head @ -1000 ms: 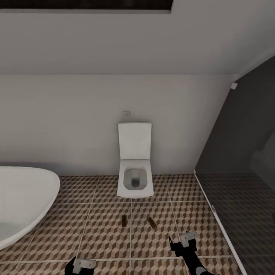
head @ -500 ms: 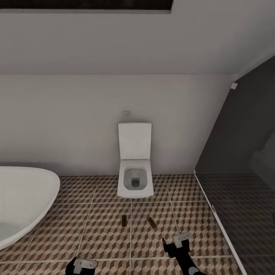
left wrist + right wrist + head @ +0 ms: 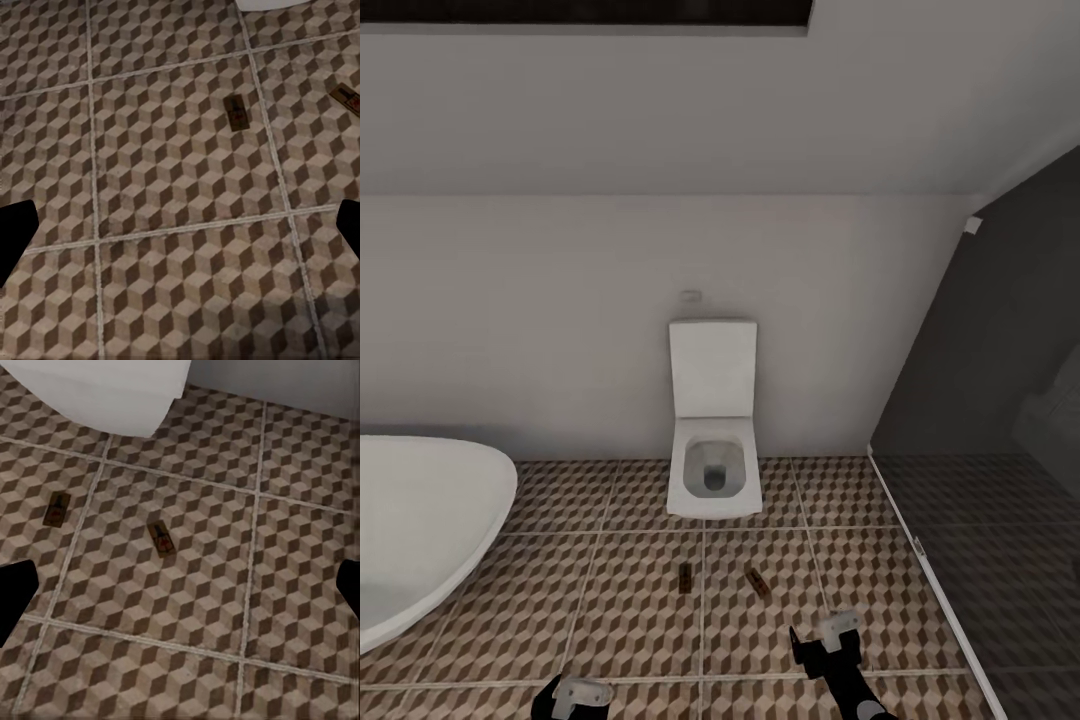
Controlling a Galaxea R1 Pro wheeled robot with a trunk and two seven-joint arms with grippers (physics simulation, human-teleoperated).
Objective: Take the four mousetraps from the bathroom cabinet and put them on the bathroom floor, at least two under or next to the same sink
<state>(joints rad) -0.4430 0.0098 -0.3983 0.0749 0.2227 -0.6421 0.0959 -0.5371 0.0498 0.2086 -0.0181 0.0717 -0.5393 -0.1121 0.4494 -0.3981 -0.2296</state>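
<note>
Two mousetraps lie flat on the cube-patterned bathroom floor (image 3: pixel 620 600) in front of the toilet: one (image 3: pixel 685 576) to the left, one (image 3: pixel 758 582) to the right. The left wrist view shows them as mousetrap (image 3: pixel 237 114) and mousetrap (image 3: pixel 349 100), and the right wrist view as mousetrap (image 3: pixel 57 508) and mousetrap (image 3: pixel 161 538). My right gripper (image 3: pixel 822 636) hovers open over the tiles, nearer to me than the right trap and a little to its right. My left gripper (image 3: pixel 575 693) is low at the picture's bottom edge, open and empty. The cabinet and sink are out of view.
A white toilet (image 3: pixel 712 430) with raised lid stands against the back wall. An oval white bathtub (image 3: pixel 420 520) fills the left. A dark glass shower partition (image 3: pixel 960 420) with a white floor rail bounds the right.
My right gripper has shifted left and slightly back toward me. The left gripper, both traps and the view have stayed still.
</note>
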